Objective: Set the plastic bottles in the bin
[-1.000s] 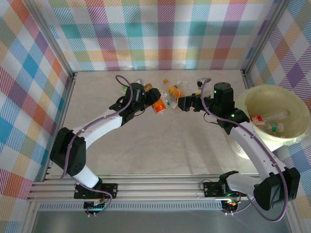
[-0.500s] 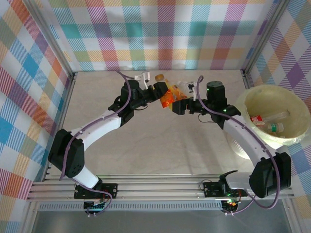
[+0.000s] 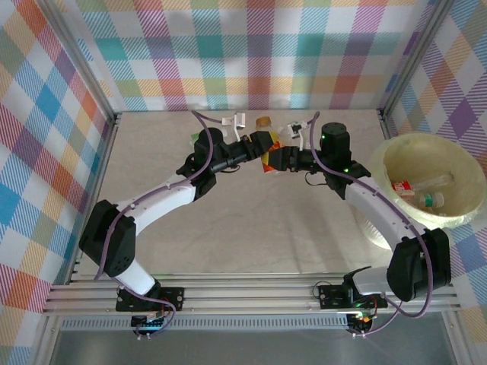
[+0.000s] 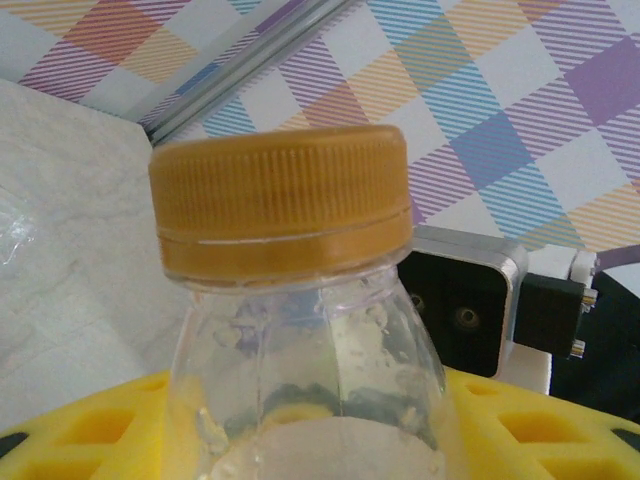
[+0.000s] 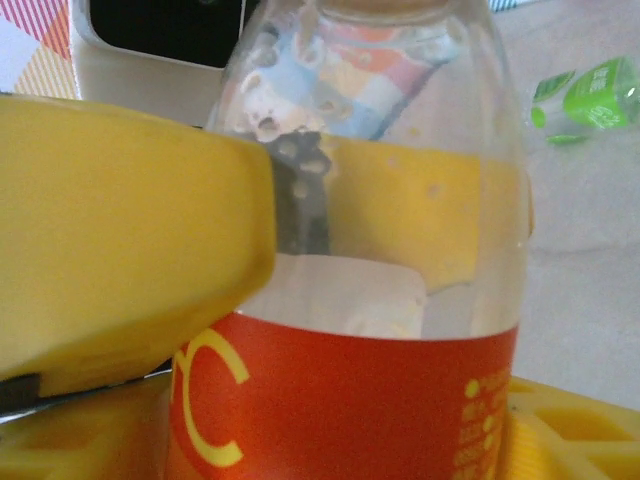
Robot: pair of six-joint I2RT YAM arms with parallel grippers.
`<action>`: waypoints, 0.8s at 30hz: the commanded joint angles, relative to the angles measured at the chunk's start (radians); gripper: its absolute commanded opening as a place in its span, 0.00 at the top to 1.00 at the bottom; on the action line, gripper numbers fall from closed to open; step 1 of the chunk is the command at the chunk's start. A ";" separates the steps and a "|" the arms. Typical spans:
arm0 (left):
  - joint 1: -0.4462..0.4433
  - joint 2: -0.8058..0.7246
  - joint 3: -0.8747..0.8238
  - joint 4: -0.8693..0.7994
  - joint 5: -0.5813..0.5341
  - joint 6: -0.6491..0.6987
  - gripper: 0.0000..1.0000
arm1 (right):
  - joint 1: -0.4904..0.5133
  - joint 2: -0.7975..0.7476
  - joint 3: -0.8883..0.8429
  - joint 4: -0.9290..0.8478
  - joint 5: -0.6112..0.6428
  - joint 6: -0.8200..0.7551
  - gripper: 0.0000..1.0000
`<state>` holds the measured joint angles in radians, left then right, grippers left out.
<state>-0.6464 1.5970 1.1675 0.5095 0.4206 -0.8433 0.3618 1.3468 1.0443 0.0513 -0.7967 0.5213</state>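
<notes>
An orange-labelled bottle [image 3: 266, 152] is found over the far middle of the table [image 3: 251, 228], between the two arms. It is gripped by the left gripper [image 3: 256, 144], which is reached in from the left. In the left wrist view the clear neck and ribbed amber cap [image 4: 280, 200] are seen upright between the yellow fingers [image 4: 90, 425], which are drawn in close against the bottle's sides. The right gripper [image 3: 280, 158] is brought in from the right, and its jaws are set around the same bottle. In the right wrist view its fingers [image 5: 570, 430] are seen low on either side of the orange label [image 5: 340, 400]. Whether the bottle is pressed by these jaws or merely enclosed cannot be told. A green-labelled bottle [image 5: 590, 95] is seen lying on the table beyond. The bin [image 3: 456, 156] is placed at the right edge of the table, well apart from both grippers. In it a clear bottle with a red label [image 3: 411, 185] and a bottle with a green cap [image 3: 431, 201] are seen lying.
</notes>
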 commanded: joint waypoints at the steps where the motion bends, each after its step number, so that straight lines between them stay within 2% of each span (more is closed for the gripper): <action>1: -0.011 0.009 0.009 0.050 0.034 0.003 0.58 | 0.006 -0.001 0.020 0.036 -0.027 -0.011 0.41; 7: -0.011 0.009 0.008 0.049 0.029 0.003 0.57 | 0.006 0.004 0.045 -0.028 -0.055 -0.051 0.56; 12: -0.011 0.006 0.011 0.027 0.019 0.006 0.57 | 0.004 -0.001 0.051 -0.062 -0.027 -0.068 0.61; 19: -0.010 -0.019 0.050 -0.114 -0.018 0.065 0.43 | 0.005 -0.013 0.074 -0.161 0.049 -0.105 0.64; 21: -0.010 -0.034 0.055 -0.141 -0.035 0.077 0.33 | 0.005 -0.021 0.082 -0.204 0.096 -0.125 0.65; 24: -0.009 -0.064 0.059 -0.200 -0.081 0.102 0.07 | 0.005 -0.035 0.126 -0.336 0.215 -0.169 0.66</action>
<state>-0.6476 1.5894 1.1957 0.3870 0.3939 -0.7898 0.3618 1.3437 1.1107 -0.1562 -0.6979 0.4301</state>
